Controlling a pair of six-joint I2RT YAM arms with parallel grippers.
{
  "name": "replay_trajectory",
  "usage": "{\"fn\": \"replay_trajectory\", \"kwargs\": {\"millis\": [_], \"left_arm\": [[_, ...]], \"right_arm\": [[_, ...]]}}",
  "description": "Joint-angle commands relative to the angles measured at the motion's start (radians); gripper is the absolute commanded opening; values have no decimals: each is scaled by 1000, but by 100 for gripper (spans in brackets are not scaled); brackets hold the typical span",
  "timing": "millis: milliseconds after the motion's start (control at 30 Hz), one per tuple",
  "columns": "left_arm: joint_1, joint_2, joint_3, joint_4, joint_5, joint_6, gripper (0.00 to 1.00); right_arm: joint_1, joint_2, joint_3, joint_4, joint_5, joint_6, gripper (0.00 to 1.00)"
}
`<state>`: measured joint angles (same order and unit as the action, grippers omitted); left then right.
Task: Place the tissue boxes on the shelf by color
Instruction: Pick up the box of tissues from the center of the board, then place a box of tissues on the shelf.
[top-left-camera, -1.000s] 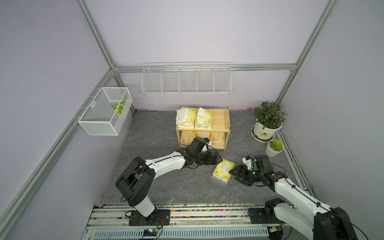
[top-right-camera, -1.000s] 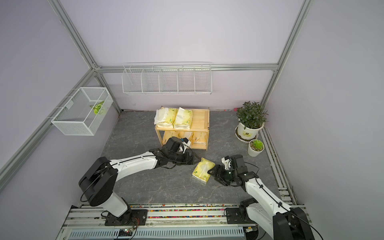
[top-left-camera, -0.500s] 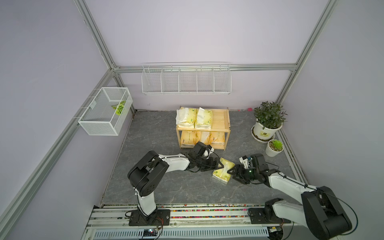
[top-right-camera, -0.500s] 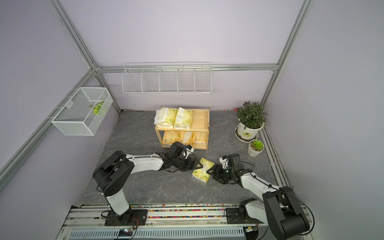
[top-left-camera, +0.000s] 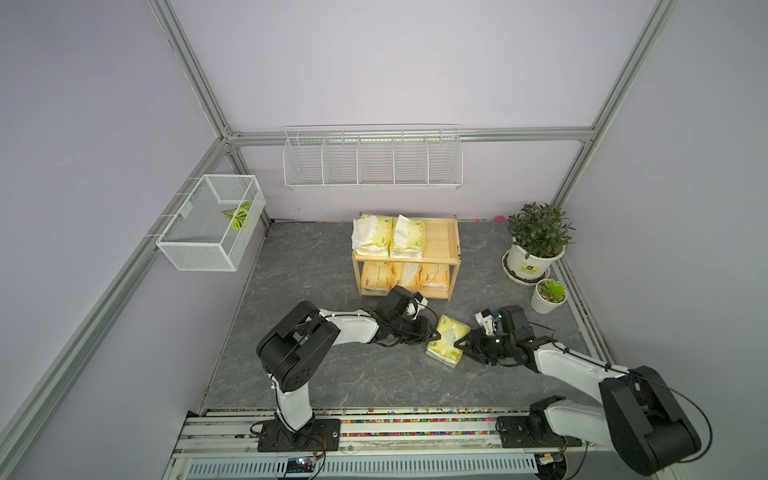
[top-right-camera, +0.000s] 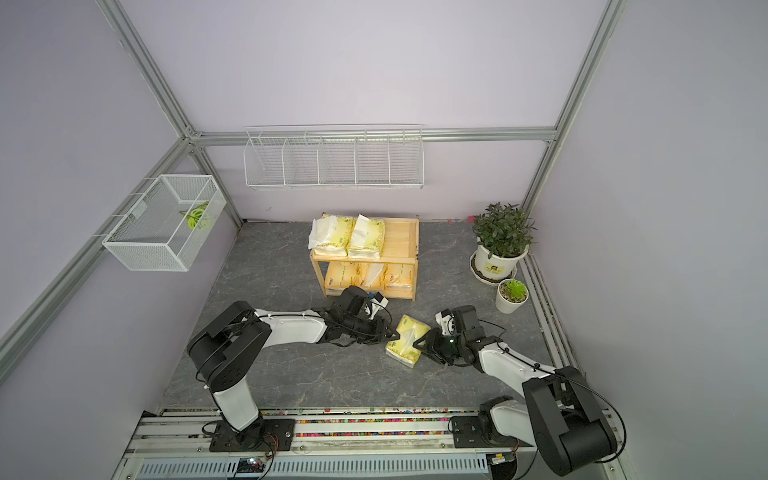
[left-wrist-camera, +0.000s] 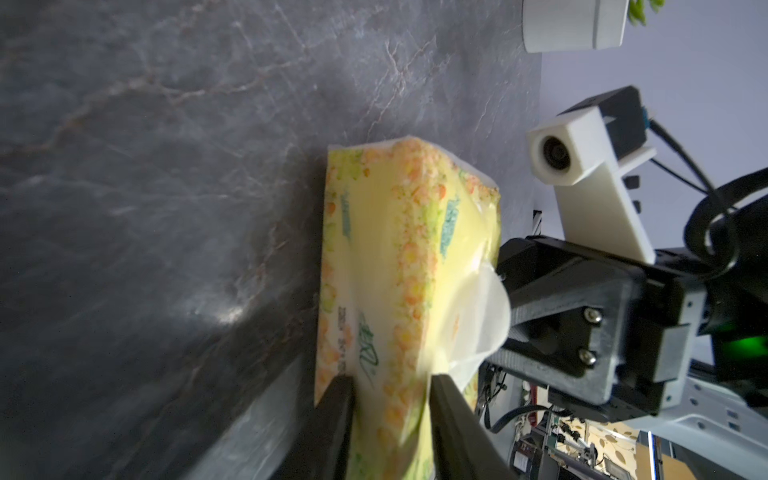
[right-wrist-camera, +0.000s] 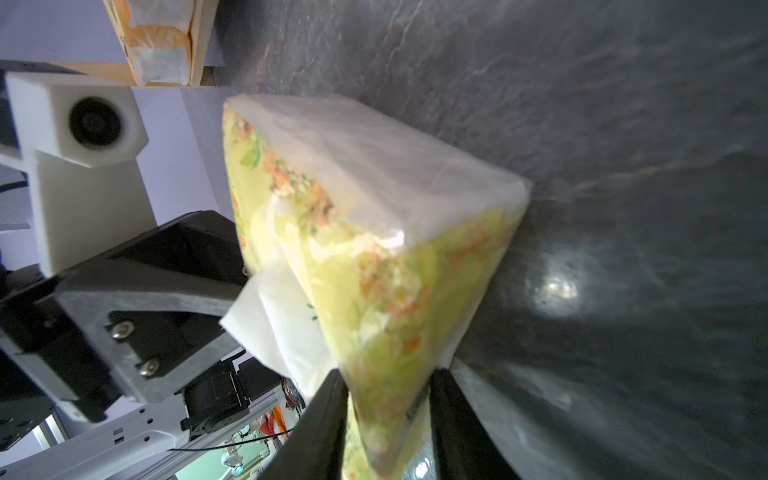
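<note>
Grey marbled counter (top-left-camera: 332, 374) is shown in both top views, with the light wooden shelf (top-left-camera: 442, 241) set toward its far edge. Two pale yellow-green packs (top-left-camera: 409, 239) are laid side by side on the shelf's top tier, toward the left arm's side, white tissue sticking out of each. Three orange-yellow packs (top-left-camera: 434, 276) are lined up on the lower tier. A loose tissue pack (top-left-camera: 446, 340), pale yellow-green with tissue poking from its slit, is found in front of the shelf, directly between the two claws and angled across them. Left claw (left-wrist-camera: 390, 384) is closed narrow on one long side of this pack, with a finger pressed against each broad face. Right claw (right-wrist-camera: 386, 374) is pinched on the opposite long side, with the wrapper squeezed thin between its fingers. The pack is resting on the counter.
</note>
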<state>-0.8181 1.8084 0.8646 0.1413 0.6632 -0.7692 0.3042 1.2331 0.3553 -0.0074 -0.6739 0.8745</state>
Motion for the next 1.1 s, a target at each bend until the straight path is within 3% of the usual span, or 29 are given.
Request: {"fn": "replay_trajectory", "kwargs": {"millis": [0, 500, 800, 1067], "left_arm": [[-2, 16, -2, 21, 19, 5, 36], [-42, -151, 63, -85, -2, 11, 36], [-42, -281, 140, -190, -55, 27, 37], [-39, -294, 300, -291, -94, 66, 39]], "right_arm": [[12, -13, 22, 2, 0, -5, 34], [42, -276, 149, -222, 7, 14, 30], [44, -332, 249, -265, 7, 37, 28], [43, -272, 442, -305, 23, 17, 26]]}}
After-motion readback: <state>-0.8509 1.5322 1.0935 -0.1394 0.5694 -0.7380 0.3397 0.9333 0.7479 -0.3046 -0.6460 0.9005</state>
